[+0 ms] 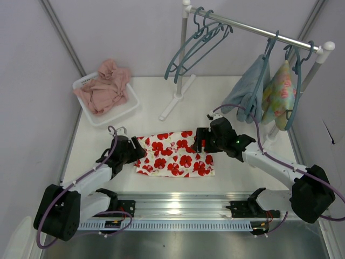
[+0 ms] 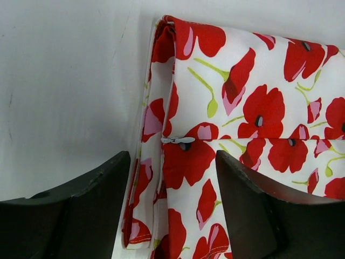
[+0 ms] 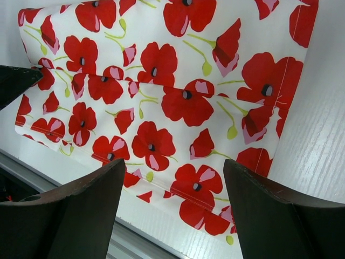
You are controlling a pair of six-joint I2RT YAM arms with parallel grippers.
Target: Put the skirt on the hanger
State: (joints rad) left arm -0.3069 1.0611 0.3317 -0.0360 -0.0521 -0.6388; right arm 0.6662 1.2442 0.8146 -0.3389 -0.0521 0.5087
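Observation:
The skirt (image 1: 175, 155), white with red flowers, lies flat on the white table between my two arms. My left gripper (image 1: 137, 153) is at its left edge and is open. In the left wrist view its gripper (image 2: 172, 156) straddles the skirt's (image 2: 259, 81) folded side edge, jaws wide apart, holding nothing. My right gripper (image 1: 199, 141) hovers over the skirt's upper right part, also open. In the right wrist view its gripper (image 3: 173, 164) hangs above the skirt's (image 3: 161, 81) hem. Several teal hangers hang empty on the rail at the back.
A white basket (image 1: 86, 83) holding a pink cloth (image 1: 105, 86) stands at the back left. The white clothes rack (image 1: 183, 59) carries a blue-grey garment (image 1: 249, 89) and a green flowered garment (image 1: 280, 91) at the right. A metal rail (image 1: 178, 208) runs along the near edge.

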